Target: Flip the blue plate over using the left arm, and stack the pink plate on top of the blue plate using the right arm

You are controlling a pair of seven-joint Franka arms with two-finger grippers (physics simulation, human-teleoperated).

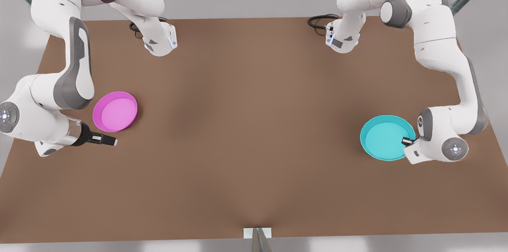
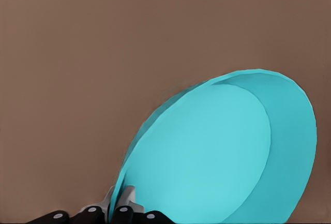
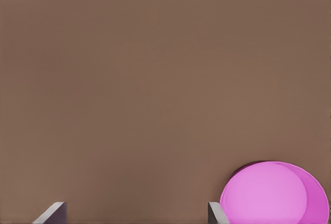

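Note:
The blue plate (image 1: 385,137) is on the front view's right, hollow side up and tilted, its rim pinched by my left gripper (image 1: 408,141). In the left wrist view the blue plate (image 2: 217,157) rises at a slant from the left gripper (image 2: 118,209), whose fingers are shut on its edge. The pink plate (image 1: 115,111) rests hollow side up on the table at the front view's left. Just in front of it, my right gripper (image 1: 106,139) hovers low and open, with nothing in it. In the right wrist view the pink plate (image 3: 274,193) lies beside the right gripper (image 3: 135,216).
The brown table (image 1: 254,125) stretches wide between the two plates. Both arm bases and their black cables (image 1: 319,22) stand at the far edge. A small white bracket (image 1: 257,233) sits at the middle of the near edge.

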